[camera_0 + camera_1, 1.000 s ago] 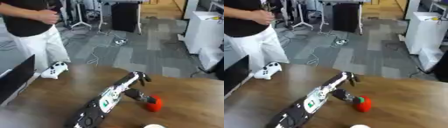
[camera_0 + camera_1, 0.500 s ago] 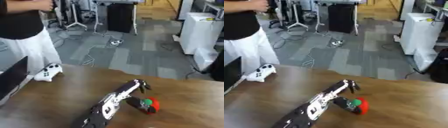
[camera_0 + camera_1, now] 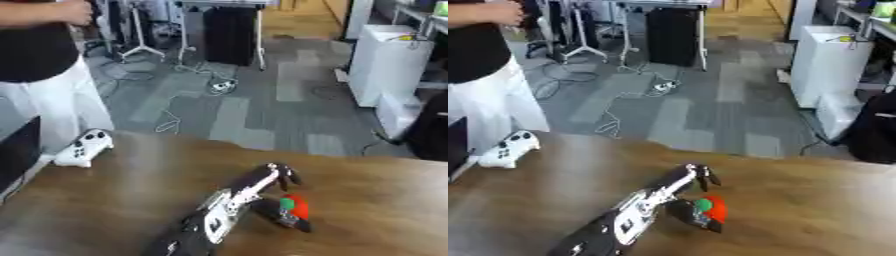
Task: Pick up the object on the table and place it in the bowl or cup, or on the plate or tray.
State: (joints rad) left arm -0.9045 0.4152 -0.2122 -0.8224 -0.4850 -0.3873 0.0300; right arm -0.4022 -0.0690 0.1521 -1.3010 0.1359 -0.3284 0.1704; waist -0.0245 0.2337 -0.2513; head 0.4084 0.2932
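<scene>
One red-and-green object [image 3: 710, 209] sits low centre on the table [image 3: 815, 200], my left hand [image 3: 282, 200] curling round it mid-grasp; next, lifting toward a dish I can't see.

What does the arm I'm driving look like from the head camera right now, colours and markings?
Only the left arm shows, coming in from the bottom edge: mostly black, with silver-white panels along the forearm and a small black mark on one panel. Its left hand has dark fingers. No loose cables are visible on it. The right arm is out of view.
</scene>
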